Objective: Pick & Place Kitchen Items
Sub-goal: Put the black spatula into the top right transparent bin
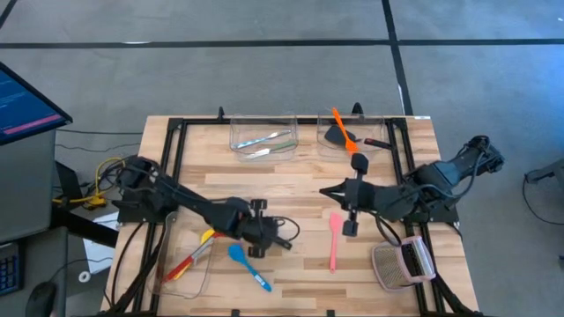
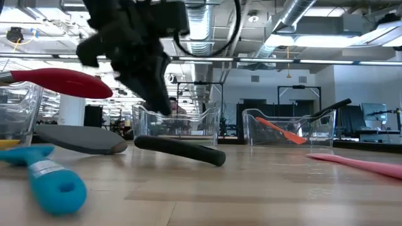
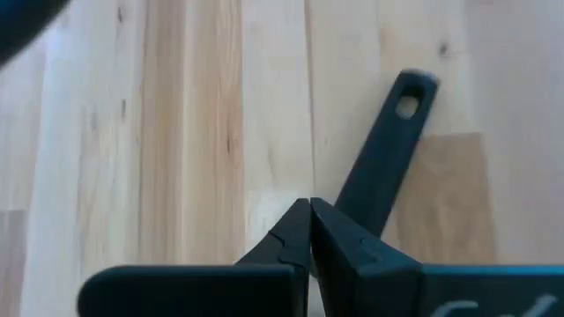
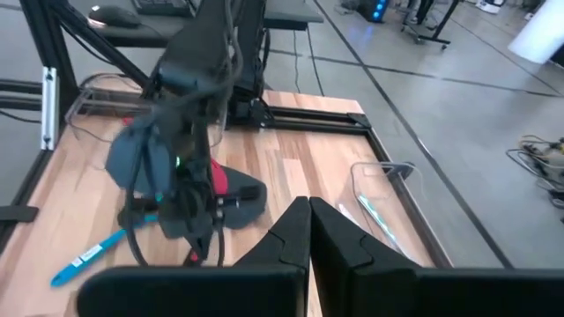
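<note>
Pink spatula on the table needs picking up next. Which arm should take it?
Right. The right gripper hovers high above the pink spatula, fingers shut and empty. The left gripper sits farther off, over a black turner handle.

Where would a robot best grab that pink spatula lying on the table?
By the middle of the pink spatula's handle, coming straight down from above with the fingers across its width. It lies flat on the table, and the handle is long, thin and straight with nothing touching either side. The right gripper is probably the nearer one.

Both arms are matte black and jointed, with looping black cables and wedge-shaped fingers (image 4: 335, 238).
</note>
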